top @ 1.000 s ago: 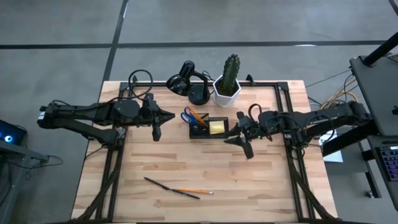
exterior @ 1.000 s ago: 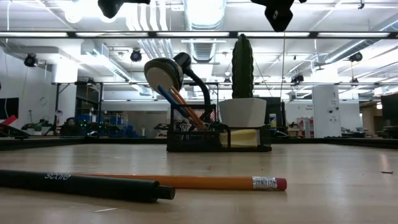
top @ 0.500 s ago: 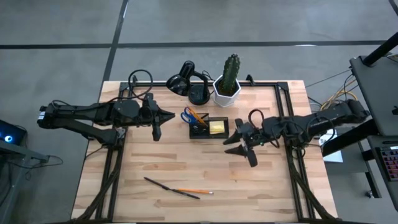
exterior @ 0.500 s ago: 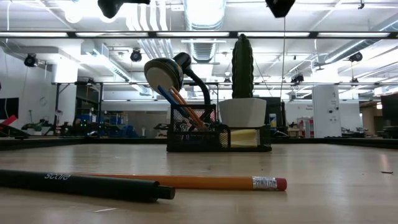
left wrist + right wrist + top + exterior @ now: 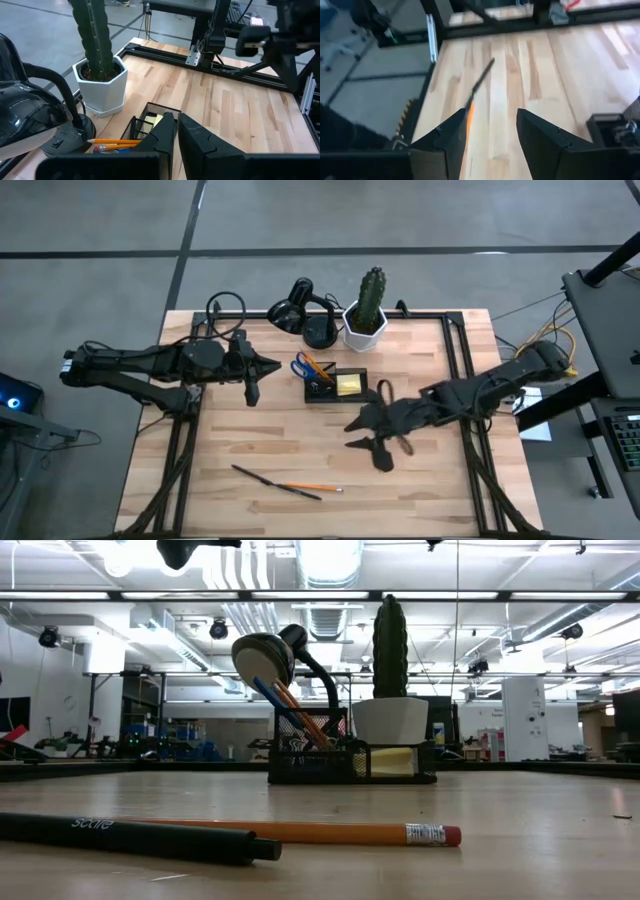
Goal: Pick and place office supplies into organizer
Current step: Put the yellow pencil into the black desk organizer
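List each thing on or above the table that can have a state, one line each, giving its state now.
Organizer: upright, holds scissors, pencils and sticky pad.
Scissors: standing in organizer.
Sticky-note pad: in organizer's other compartment.
Loose pencil: flat on table, touching pen.
Dark pen: flat on table.
Desk lamp: upright.
Left gripper: raised, jaws shut, empty.
Right gripper: above table, jaws open, empty.

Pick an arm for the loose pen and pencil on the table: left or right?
Right. Its open gripper hangs nearest the thin dark pen and orange pencil, and its wrist view frames them. The left gripper, shut, waits beside the black mesh organizer.
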You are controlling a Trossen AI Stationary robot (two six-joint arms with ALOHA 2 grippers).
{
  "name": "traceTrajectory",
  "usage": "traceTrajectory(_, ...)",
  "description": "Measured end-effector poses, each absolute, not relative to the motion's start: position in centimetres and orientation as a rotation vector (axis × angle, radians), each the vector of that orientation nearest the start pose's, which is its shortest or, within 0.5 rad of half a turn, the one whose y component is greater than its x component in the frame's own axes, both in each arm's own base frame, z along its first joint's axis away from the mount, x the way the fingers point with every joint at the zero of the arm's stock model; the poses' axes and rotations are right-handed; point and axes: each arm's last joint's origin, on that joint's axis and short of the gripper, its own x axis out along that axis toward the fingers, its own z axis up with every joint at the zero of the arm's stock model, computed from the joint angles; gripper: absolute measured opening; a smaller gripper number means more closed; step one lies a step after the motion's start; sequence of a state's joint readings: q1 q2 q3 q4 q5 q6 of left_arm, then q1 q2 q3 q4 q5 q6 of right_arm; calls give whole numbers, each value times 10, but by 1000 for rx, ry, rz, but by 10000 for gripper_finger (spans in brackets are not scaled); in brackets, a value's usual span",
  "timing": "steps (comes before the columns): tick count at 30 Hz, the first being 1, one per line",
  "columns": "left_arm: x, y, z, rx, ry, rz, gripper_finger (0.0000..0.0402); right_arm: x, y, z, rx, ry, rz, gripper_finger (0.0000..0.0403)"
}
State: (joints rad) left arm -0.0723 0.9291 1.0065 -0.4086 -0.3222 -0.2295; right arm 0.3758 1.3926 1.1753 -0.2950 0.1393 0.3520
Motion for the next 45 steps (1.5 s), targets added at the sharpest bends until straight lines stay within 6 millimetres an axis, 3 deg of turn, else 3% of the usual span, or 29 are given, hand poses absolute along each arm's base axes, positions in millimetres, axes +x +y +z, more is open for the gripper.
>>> traceTrajectory(7,192,-5,362,-159,305,284,8,330,128,323,221,642,110,159)
traceTrajectory(15,193,-5,361,-158,308,284,8,366,152,301,233,764,86,155)
traceTrajectory(27,191,-5,351,-135,412,293,8,386,187,244,265,999,19,141)
traceTrajectory(38,191,-5,351,-135,414,293,8,422,213,211,268,1143,59,187)
traceTrajectory(45,191,-5,351,-135,415,290,8,441,223,198,201,1210,57,191)
